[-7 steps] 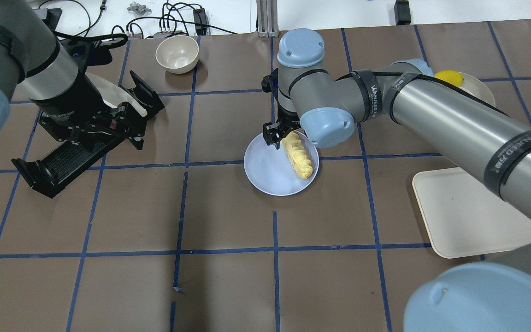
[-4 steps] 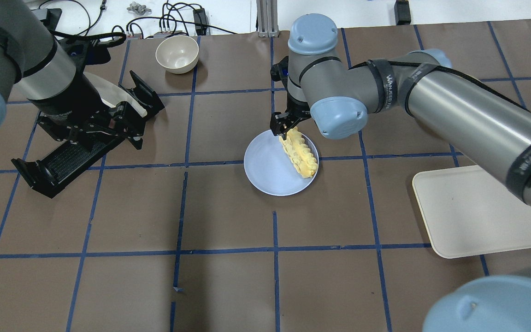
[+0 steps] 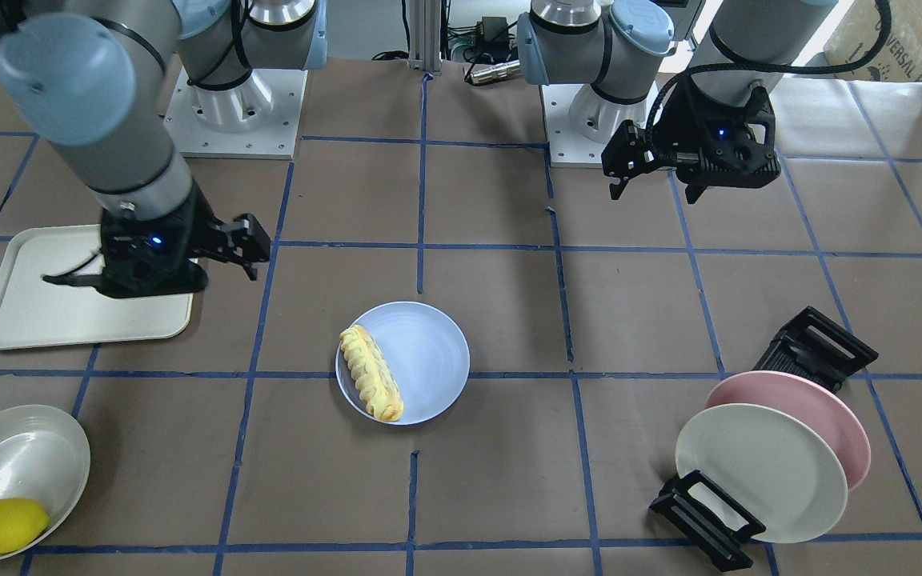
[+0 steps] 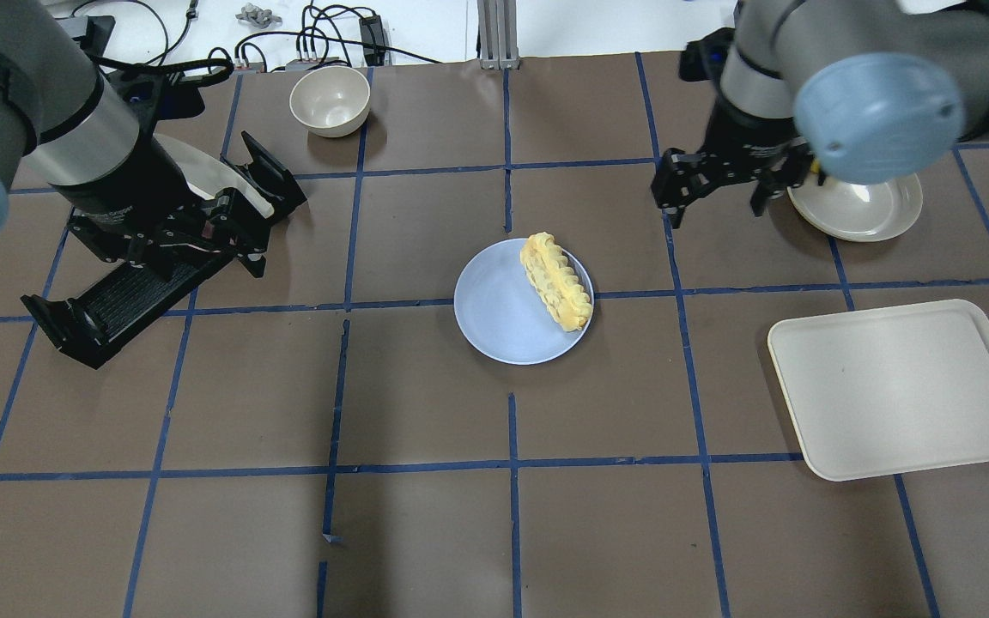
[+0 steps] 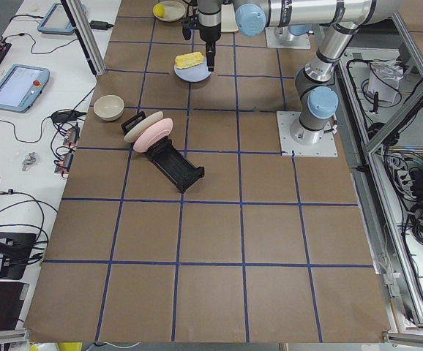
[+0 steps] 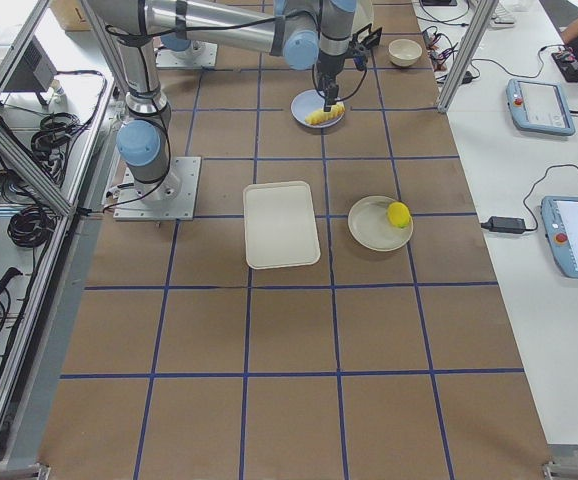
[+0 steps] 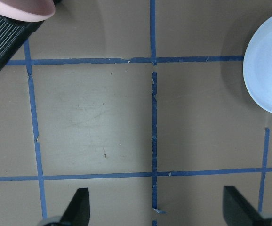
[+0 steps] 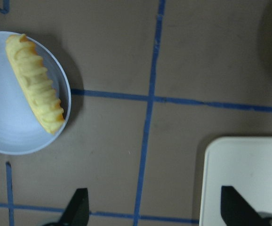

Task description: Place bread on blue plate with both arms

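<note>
Bread (image 4: 556, 281) lying flat on the blue plate (image 4: 499, 319), along the rim on the robot's right side. Plate mid-table (image 4: 426, 532), clear of both arms. Right pincer (image 4: 712, 209) spread wide, gripping nothing, raised above the table and well apart from the plate. Left pincer (image 3: 655, 190) likewise spread and empty, hanging on the robot's left. Pink plate (image 3: 829, 404) and cream plate (image 3: 757, 472) leaning in a black rack (image 3: 817, 348); lemon (image 3: 5, 524) in a pale dish (image 3: 25, 452).
</note>
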{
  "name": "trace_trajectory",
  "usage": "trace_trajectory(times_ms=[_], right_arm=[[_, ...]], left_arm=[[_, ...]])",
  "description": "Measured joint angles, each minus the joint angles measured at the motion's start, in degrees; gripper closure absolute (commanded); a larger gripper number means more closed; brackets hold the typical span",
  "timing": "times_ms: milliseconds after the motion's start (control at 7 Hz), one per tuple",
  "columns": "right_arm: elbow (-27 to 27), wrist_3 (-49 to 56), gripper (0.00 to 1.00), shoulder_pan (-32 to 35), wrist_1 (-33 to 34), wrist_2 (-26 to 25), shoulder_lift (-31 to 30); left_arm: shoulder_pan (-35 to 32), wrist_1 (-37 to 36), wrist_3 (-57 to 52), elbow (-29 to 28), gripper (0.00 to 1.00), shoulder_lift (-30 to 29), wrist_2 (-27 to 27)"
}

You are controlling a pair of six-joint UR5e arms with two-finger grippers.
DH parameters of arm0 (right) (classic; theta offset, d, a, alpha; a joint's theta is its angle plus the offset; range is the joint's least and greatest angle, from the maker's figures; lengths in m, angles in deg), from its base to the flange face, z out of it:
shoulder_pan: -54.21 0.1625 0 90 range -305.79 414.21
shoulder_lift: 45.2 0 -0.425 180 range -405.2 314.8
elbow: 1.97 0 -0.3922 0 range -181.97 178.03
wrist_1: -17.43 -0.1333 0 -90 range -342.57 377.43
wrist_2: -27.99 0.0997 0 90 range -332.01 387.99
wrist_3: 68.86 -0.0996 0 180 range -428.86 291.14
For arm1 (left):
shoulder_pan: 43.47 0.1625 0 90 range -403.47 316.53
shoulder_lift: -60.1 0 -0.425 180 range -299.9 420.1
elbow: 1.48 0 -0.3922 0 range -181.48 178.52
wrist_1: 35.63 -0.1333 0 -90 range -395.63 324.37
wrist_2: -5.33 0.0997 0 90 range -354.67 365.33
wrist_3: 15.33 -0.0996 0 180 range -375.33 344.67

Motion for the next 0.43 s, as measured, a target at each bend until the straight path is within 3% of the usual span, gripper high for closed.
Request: trace_trajectory(times_ms=[429], right_arm=[[0.67, -0.02, 0.01, -4.7, -9.61, 0.08, -6.64]], left_arm=[[-0.08, -0.15, -0.08, -1.36, 0.0, -0.77, 0.63]])
